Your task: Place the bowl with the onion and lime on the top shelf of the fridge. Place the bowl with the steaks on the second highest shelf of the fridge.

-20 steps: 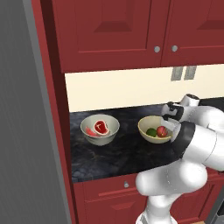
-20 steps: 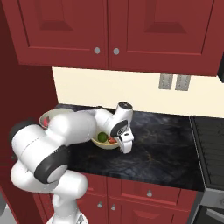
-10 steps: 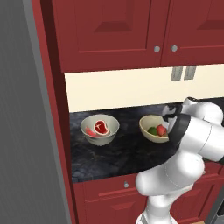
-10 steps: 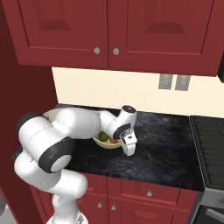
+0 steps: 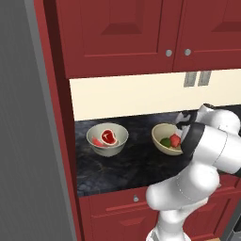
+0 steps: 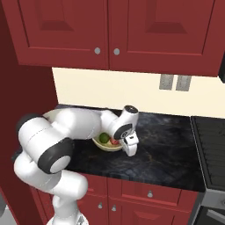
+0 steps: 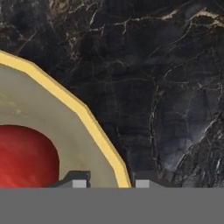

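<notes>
A tan bowl point(image 5: 159, 133) holding the green lime point(image 5: 165, 141) and the red onion point(image 5: 175, 140) sits on the dark marble counter point(image 5: 132, 164). My gripper point(image 7: 110, 183) is shut on its right rim point(image 7: 89, 114), one fingertip point(image 7: 78, 183) inside by the onion point(image 7: 24, 153) and the other outside. From the right base view, the hand point(image 6: 130, 145) reaches down at the edge of this bowl point(image 6: 107, 146). A white bowl point(image 5: 96, 143) with the red steaks point(image 5: 108, 137) stands further left. The fridge point(image 5: 23, 122) shows as a grey wall at far left; its top shelf is out of view.
Red upper cabinets point(image 5: 141, 33) hang low over the counter, with a wall outlet point(image 6: 175, 82) behind. A stove point(image 6: 211, 145) borders the counter on the right. Red drawers point(image 6: 149, 193) run below the counter edge.
The jaws have narrowed from wide open to closed on the bowl's rim. The elbow has risen a little; the tan bowl has shifted slightly right, and the white bowl stayed put.
</notes>
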